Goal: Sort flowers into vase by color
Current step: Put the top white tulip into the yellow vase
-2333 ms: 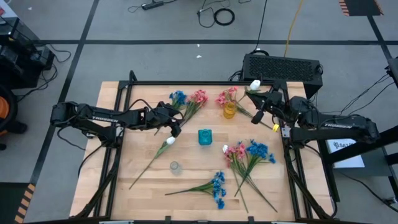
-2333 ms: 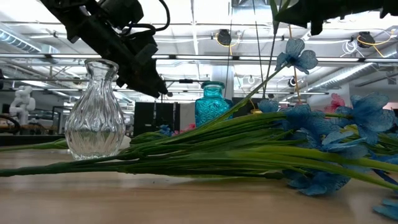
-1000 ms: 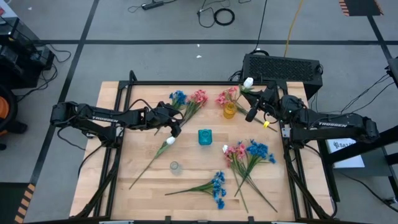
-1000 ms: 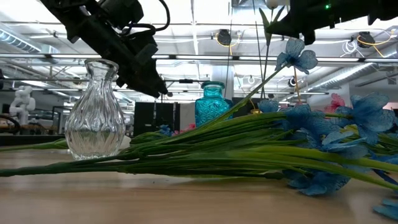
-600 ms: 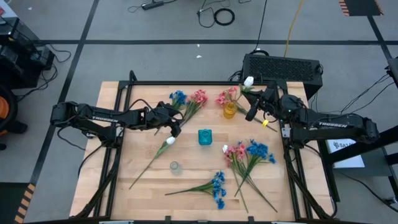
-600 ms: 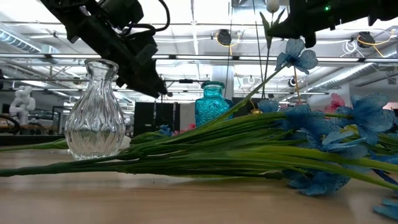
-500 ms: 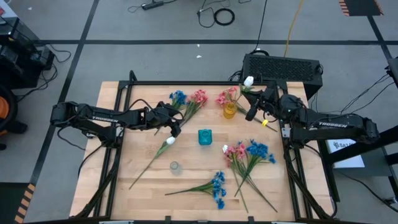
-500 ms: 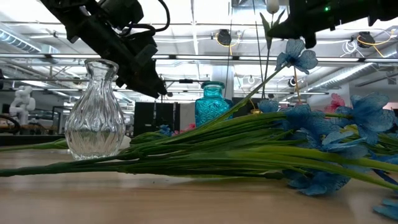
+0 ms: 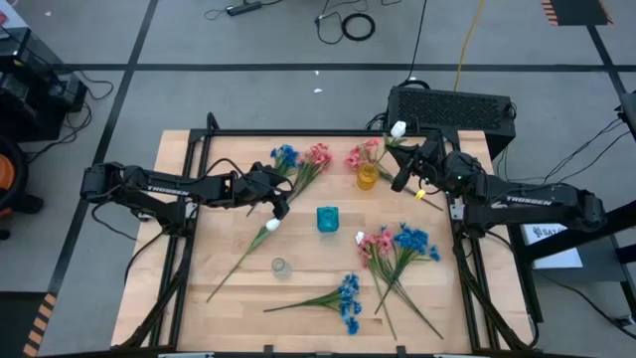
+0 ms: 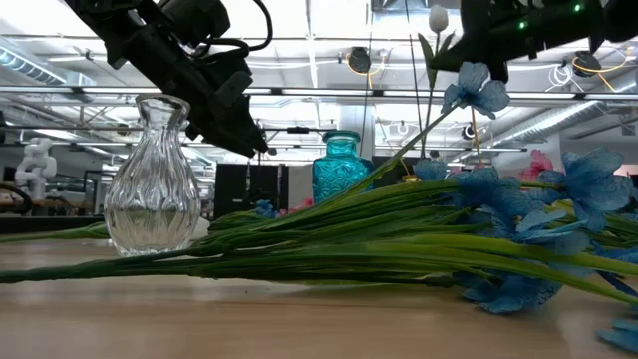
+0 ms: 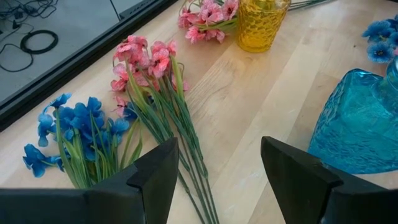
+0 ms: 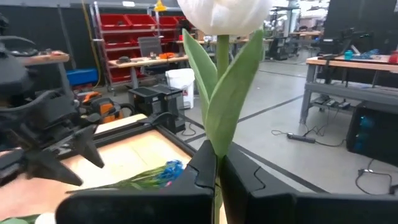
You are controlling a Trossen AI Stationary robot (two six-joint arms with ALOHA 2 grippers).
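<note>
On the wooden table (image 9: pixel 229 308), flowers lie scattered around three vases. At far right the right gripper (image 9: pixel 402 179) pinches a white tulip (image 9: pixel 397 129) upright by its stem, just beside the yellow vase (image 9: pixel 367 177). The left gripper (image 9: pixel 280 206), fingers spread, hovers left of the teal vase (image 9: pixel 327 219).

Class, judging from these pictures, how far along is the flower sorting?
Done: nothing yet. In hand: the right gripper is shut on a white tulip stem. Left: a white tulip and blue and pink bunches lie on the wooden table; the open left gripper waits.
</note>
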